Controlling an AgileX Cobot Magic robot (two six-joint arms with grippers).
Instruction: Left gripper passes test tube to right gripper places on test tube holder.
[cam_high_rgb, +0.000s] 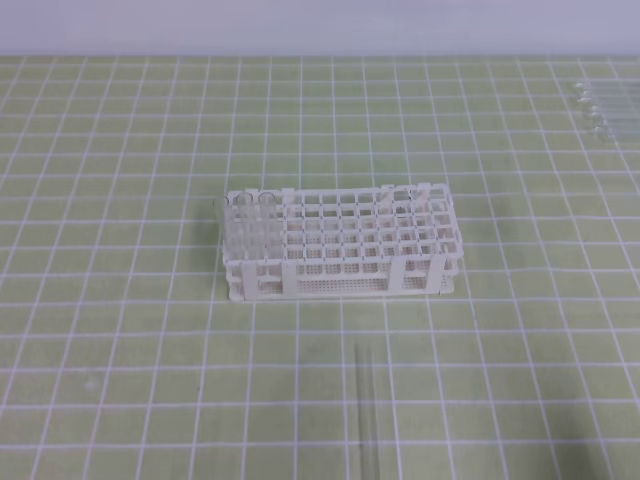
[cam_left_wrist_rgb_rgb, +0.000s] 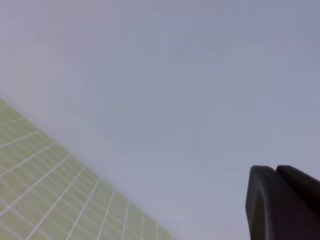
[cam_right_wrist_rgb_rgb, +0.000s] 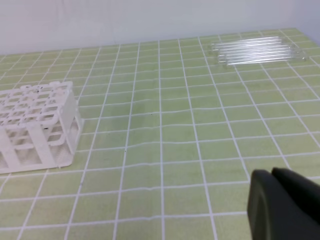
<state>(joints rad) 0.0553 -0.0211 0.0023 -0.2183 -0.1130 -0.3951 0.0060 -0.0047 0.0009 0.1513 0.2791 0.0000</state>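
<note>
The white test tube holder (cam_high_rgb: 340, 248) stands mid-mat; in the right wrist view it (cam_right_wrist_rgb_rgb: 35, 125) is at the left edge. A clear test tube (cam_high_rgb: 366, 410) lies flat on the green mat in front of the holder, pointing toward the near edge, with nothing touching it. Neither gripper appears in the exterior high view. Of my left gripper (cam_left_wrist_rgb_rgb: 282, 202) only a dark finger part shows at the lower right, against a grey wall. Of my right gripper (cam_right_wrist_rgb_rgb: 282, 205) only a black finger part shows, low over bare mat, far right of the holder. Neither one's jaw gap is visible.
Several spare glass tubes (cam_high_rgb: 600, 105) lie side by side at the far right back of the mat, also seen as a row of tubes (cam_right_wrist_rgb_rgb: 257, 50). Clear tubes (cam_high_rgb: 245, 225) seem to stand in the holder's left columns. A pale wall bounds the back.
</note>
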